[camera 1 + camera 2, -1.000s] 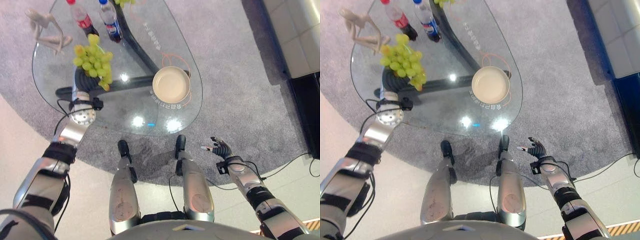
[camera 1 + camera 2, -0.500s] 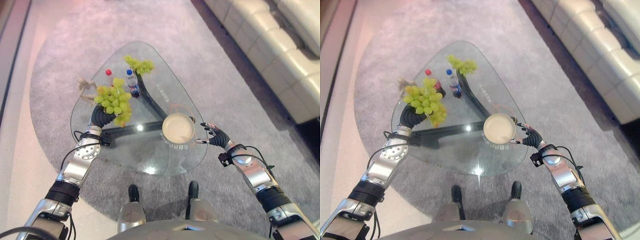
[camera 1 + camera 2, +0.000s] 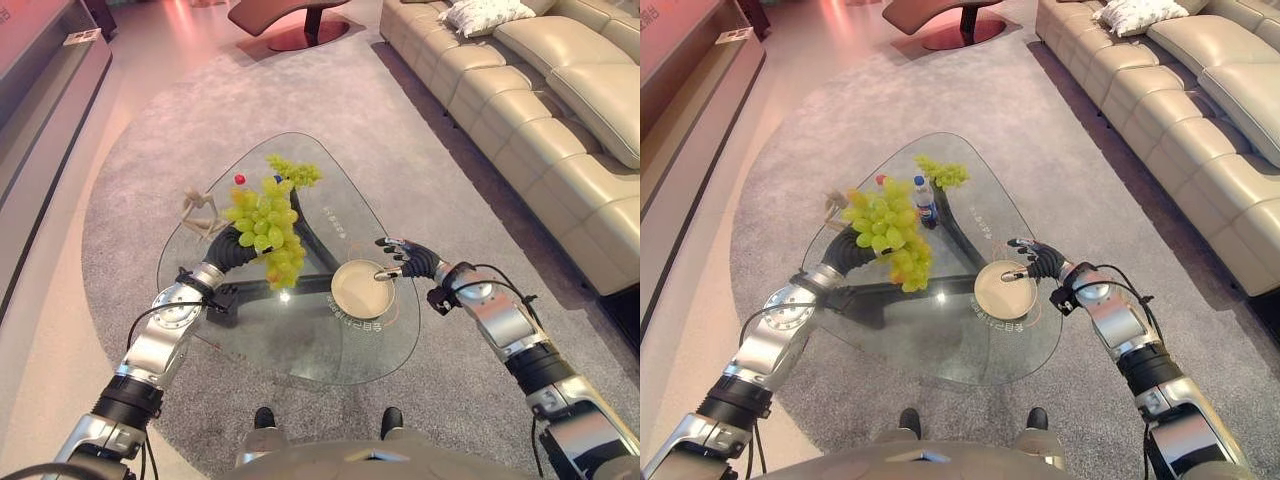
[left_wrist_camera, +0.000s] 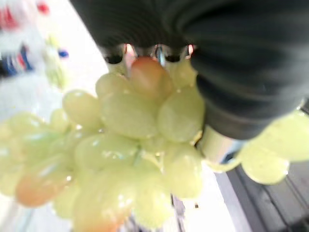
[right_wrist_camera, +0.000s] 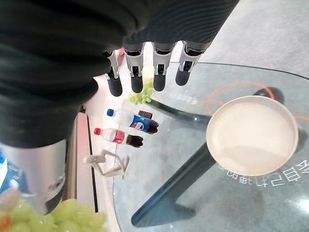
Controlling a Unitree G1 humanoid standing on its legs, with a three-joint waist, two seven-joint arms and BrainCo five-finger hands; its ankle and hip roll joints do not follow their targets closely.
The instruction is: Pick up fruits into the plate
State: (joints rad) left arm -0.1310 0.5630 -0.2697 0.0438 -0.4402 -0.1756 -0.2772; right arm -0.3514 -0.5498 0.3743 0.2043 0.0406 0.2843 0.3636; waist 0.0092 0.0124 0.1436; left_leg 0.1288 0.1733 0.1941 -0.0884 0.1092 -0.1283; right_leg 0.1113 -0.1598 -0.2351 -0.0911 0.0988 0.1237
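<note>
Fingers of left hand [image 3: 232, 252] curled round grape bunch [image 3: 266, 228] — plate [image 3: 362, 289] empty; right hand [image 3: 408, 259] slack, holding nothing.

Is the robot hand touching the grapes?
Touching. In the left wrist view, the left robot hand presses into the grape bunch, lifted above the table in the eye views.

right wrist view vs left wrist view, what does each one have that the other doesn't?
Right wrist view alone: the empty plate on the glass table, a pale figurine, and the right robot hand with straight fingers, holding nothing.

Left wrist view alone: the left robot hand up against the grape bunch, seen from very close; its fingertips are hidden behind the grapes.

Both: that grape bunch, the two bottles, blurred in the left wrist view, and a second grape bunch lying on the table.
</note>
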